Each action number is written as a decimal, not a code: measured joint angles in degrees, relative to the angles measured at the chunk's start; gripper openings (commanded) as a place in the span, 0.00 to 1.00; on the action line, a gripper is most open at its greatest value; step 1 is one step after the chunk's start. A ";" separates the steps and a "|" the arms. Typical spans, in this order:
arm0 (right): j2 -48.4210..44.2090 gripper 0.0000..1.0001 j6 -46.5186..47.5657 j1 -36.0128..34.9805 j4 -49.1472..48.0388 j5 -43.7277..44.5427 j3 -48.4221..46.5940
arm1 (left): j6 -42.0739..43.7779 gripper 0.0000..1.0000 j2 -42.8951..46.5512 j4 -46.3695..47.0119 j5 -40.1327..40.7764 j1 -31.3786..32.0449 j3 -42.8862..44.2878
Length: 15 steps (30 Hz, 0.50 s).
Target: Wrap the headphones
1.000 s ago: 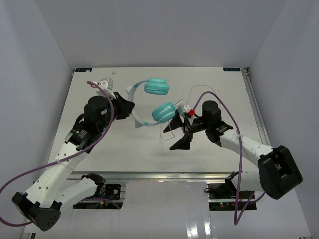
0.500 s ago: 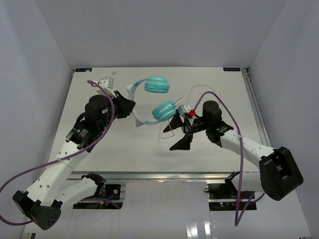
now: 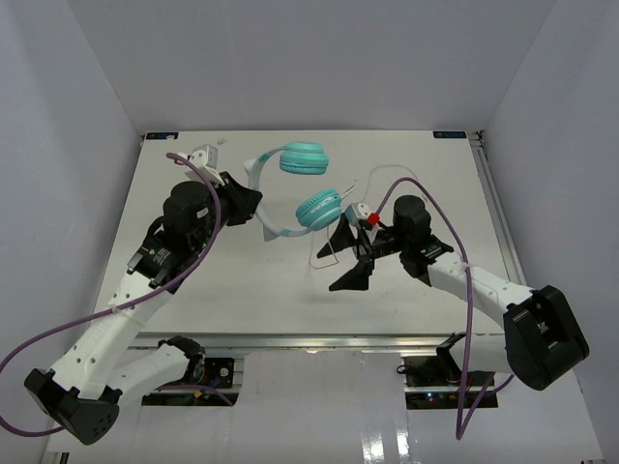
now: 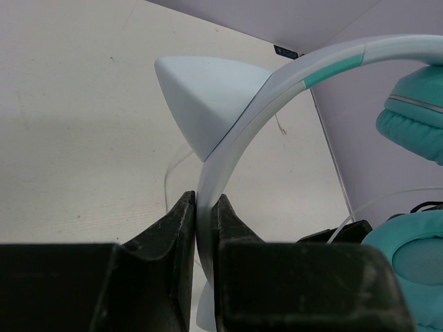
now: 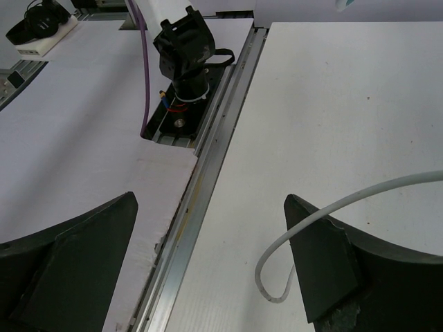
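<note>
The headphones (image 3: 303, 158) hang above the table, with two teal ear cups and a pale headband (image 3: 259, 208). My left gripper (image 3: 246, 202) is shut on that headband. In the left wrist view the headband (image 4: 277, 79) rises from between the shut fingers (image 4: 181, 228), with a pale cone-shaped ear (image 4: 201, 97) on it and the teal cups (image 4: 415, 117) at the right. The thin white cord (image 3: 325, 253) trails down toward my right gripper (image 3: 346, 256), which is open. In the right wrist view the cord (image 5: 311, 221) loops just beside the right finger (image 5: 325, 263), with nothing clamped.
An aluminium rail (image 5: 208, 173) runs along the table's near edge, with an arm base (image 5: 187, 55) bolted beside it. White enclosure walls (image 3: 77, 145) stand on three sides. Purple arm cables (image 3: 208, 208) arc over both arms.
My left gripper has carried the headphones a little toward the far side, so both ear cups sit farther back. The right arm has barely moved.
</note>
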<state>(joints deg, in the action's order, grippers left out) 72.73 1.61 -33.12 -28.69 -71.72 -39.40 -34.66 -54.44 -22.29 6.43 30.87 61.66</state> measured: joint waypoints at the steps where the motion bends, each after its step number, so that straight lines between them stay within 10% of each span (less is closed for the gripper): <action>1: 0.00 0.91 0.00 0.00 0.00 0.08 0.00 | -0.02 0.00 -0.03 0.03 0.05 0.00 0.31; 15: 1.50 0.60 -3.62 0.00 -3.81 1.04 0.26 | -2.10 0.00 -1.43 2.02 0.84 0.00 5.91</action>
<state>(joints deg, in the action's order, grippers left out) 74.23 -2.01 -33.12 -32.50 -70.68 -39.13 -36.76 -55.87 -20.27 7.27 30.87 67.57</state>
